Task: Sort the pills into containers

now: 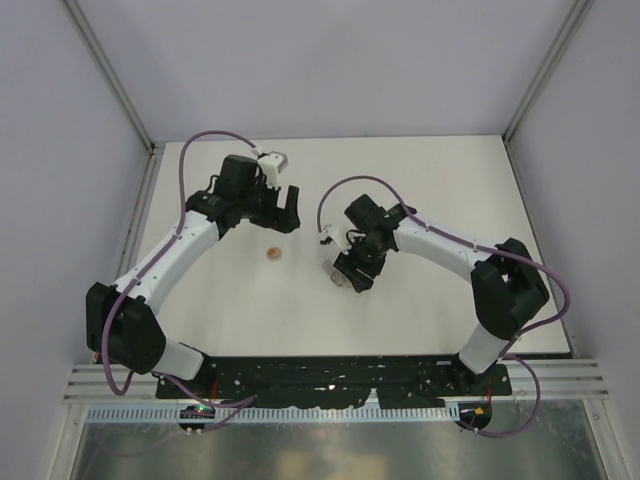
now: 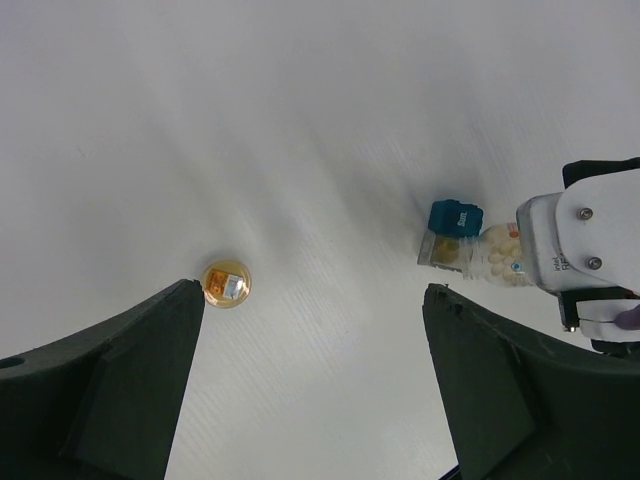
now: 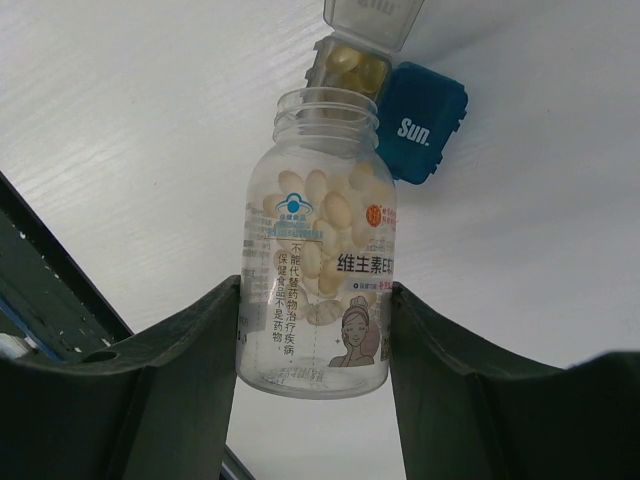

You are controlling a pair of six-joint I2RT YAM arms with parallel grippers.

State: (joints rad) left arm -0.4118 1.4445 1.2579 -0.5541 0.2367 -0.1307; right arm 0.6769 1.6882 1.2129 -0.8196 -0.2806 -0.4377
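Observation:
My right gripper (image 3: 315,290) is shut on a clear pill bottle (image 3: 320,250) with pale pills inside, held uncapped and tipped, its mouth toward the grey container (image 3: 350,62). That container's lid (image 3: 372,18) is open and yellow pills lie in it. The teal-blue container (image 3: 422,120), marked "Sun.", sits closed beside it. The left wrist view shows both containers, teal (image 2: 456,217) and grey (image 2: 445,252), with the bottle (image 2: 495,258) against them. My left gripper (image 2: 312,290) is open and empty over bare table. In the top view the left gripper (image 1: 285,205) sits far left of the right gripper (image 1: 350,272).
A round orange-brown cap (image 2: 226,284) lies on the white table (image 1: 430,190) between the arms, also seen from above (image 1: 271,254). It is close to my left finger (image 2: 150,370). White walls enclose the table on three sides.

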